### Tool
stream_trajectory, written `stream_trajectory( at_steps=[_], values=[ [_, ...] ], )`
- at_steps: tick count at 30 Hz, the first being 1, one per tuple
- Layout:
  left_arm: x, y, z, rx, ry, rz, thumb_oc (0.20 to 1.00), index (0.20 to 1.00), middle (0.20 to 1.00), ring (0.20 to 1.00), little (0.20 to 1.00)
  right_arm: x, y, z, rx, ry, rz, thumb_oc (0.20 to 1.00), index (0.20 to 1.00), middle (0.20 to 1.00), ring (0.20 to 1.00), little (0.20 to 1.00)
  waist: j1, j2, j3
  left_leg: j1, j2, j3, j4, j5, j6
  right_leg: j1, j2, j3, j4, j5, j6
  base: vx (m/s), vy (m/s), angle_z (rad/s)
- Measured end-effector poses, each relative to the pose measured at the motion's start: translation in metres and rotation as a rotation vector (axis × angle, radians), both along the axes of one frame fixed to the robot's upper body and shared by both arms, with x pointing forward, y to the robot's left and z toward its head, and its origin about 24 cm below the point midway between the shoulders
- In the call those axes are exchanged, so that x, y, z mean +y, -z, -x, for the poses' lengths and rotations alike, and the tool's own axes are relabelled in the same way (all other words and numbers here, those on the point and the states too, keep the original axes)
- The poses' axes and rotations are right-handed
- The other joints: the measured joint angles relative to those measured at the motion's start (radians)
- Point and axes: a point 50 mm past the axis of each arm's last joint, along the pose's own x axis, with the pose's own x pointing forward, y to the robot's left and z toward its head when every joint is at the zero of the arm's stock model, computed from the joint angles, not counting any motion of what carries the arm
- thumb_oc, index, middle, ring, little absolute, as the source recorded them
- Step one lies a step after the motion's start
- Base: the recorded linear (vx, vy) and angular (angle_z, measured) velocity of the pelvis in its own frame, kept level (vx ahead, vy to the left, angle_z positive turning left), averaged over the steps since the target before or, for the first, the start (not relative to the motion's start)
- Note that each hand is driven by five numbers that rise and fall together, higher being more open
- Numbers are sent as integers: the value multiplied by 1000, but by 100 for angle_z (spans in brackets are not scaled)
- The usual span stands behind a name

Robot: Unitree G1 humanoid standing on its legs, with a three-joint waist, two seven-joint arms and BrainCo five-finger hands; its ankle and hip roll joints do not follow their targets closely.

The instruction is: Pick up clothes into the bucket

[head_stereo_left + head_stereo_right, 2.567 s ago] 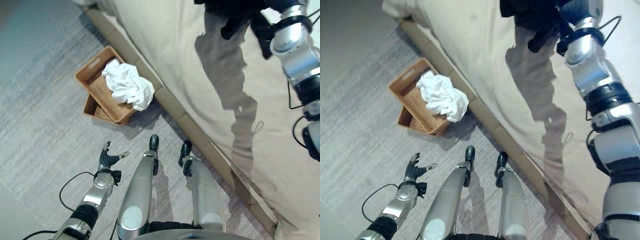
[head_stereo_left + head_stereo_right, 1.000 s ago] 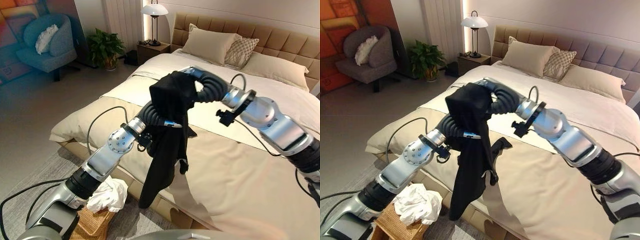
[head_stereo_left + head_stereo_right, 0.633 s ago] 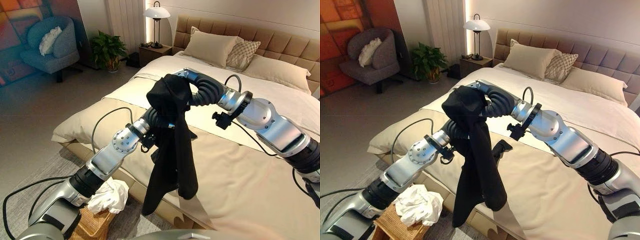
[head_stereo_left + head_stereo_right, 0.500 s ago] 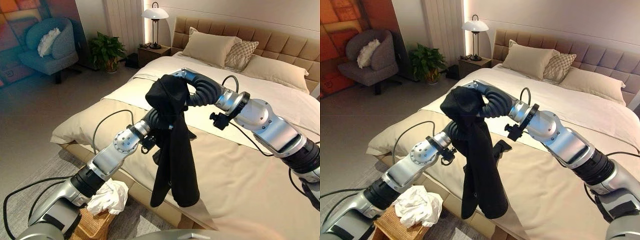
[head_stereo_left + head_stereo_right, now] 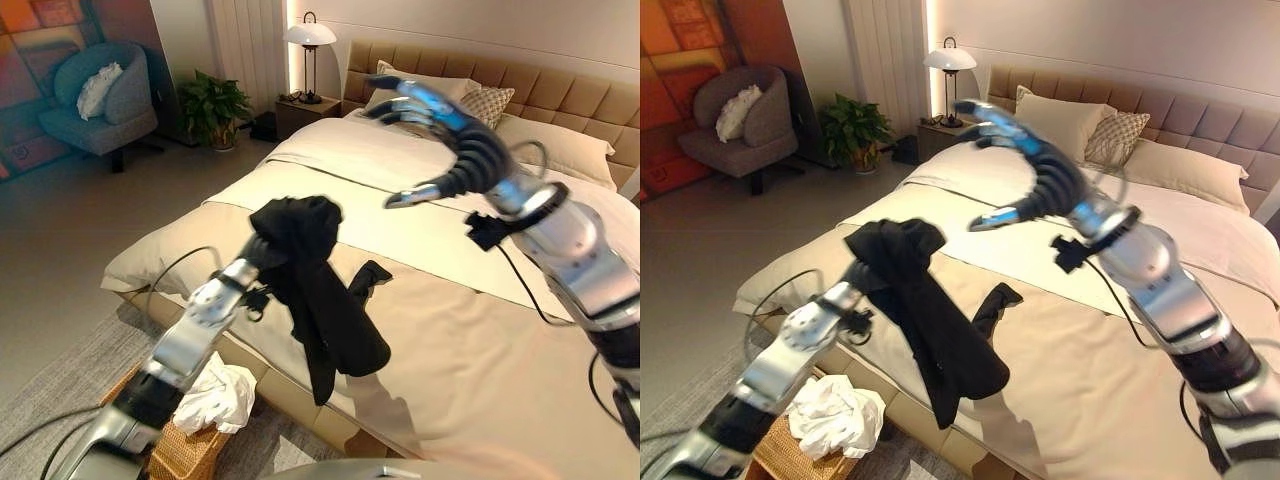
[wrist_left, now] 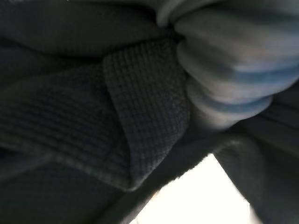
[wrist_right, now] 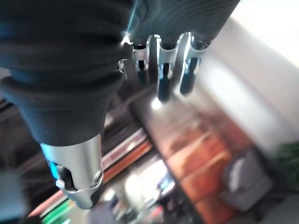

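we see the black garment (image 5: 312, 290) draped over our left hand (image 5: 262, 248) above the bed's (image 5: 480, 330) near edge; that hand's fingers are buried, so its grip is unclear. our right hand (image 5: 432, 110) hovers spread, empty. the basket (image 5: 185, 452) holds white cloth (image 5: 215, 395).

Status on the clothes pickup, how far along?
Done: white cloth sits in the basket. In hand: black garment hangs from the left hand; right hand is open above the bed. Left: garment into the basket.

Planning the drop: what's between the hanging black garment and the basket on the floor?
The bed's near edge. In the left eye view the black garment hangs from the left hand above and bedward of the basket, which holds white clothes.
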Motion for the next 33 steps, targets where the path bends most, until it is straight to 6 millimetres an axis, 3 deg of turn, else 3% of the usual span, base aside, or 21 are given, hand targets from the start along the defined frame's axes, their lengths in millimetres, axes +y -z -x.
stream_trajectory(
  at_steps=[5, 7, 10, 13, 19, 22, 25, 33],
  values=[
    [46, 5, 14, 7, -200, -16, 200, 200, 200, 200, 200, -35, 60, 3, 219, 178, -46, 1000, 1000, 1000, 1000, 1000, 20, 0, 0, -1, 0, -6, 0, 0, 0, 2, -1, -9, 0, 0, 0, -2, 9, 4],
    [71, 6, 23, 7, -317, -21, 200, 200, 200, 200, 200, -56, 96, 6, 348, 310, -109, 1000, 1000, 1000, 1000, 1000, 23, 0, 2, -2, -2, -16, -1, 0, 0, 5, -3, -20, -1, -2, 3, -27, 20, 13],
    [90, 7, 31, 9, -405, -31, 200, 200, 200, 200, 200, -71, 128, 16, 480, 400, -114, 1000, 1000, 1000, 1000, 1000, 24, 9, 10, -4, -5, -22, -1, 0, -1, 5, -7, -23, -1, -5, 6, -36, 27, 8],
    [109, 8, 38, 19, -490, -47, 200, 200, 200, 200, 200, -82, 166, 33, 618, 481, -176, 1000, 1000, 1000, 1000, 1000, 23, 21, 19, -16, -8, -27, -1, -1, -1, -4, -11, -27, -1, -8, 11, -28, 21, 6],
    [152, -1, 53, 4, -675, -122, 200, 200, 200, 200, 200, -103, 248, 77, 945, 668, -173, 1000, 1000, 1000, 1000, 1000, 26, 11, 34, -20, -7, -30, -1, -1, -2, -6, -11, -39, -1, -8, 11, -15, 8, 2],
    [162, -8, 56, -11, -713, -156, 200, 200, 200, 200, 200, -106, 272, 95, 1045, 724, -150, 1000, 1000, 1000, 1000, 1000, 36, 5, 44, -22, -6, -31, -1, -1, -2, -7, -11, -41, -1, -8, 11, 0, 0, 0],
    [174, -7, 64, -11, -785, -157, 200, 200, 200, 200, 200, -102, 307, 125, 1206, 788, -129, 1000, 1000, 1000, 1000, 1000, 47, -5, 45, -23, -7, -32, 0, -1, -2, -7, -12, -43, -1, -8, 11, -39, 14, 2],
    [194, -8, 76, -18, -917, -190, 200, 200, 200, 200, 200, -88, 341, 151, 1353, 809, -32, 1000, 1000, 1000, 1000, 1000, 53, -45, 71, -42, -8, -36, 0, 0, -2, -24, -14, -48, 1, -7, 10, -43, 2, 2]
  ],
)
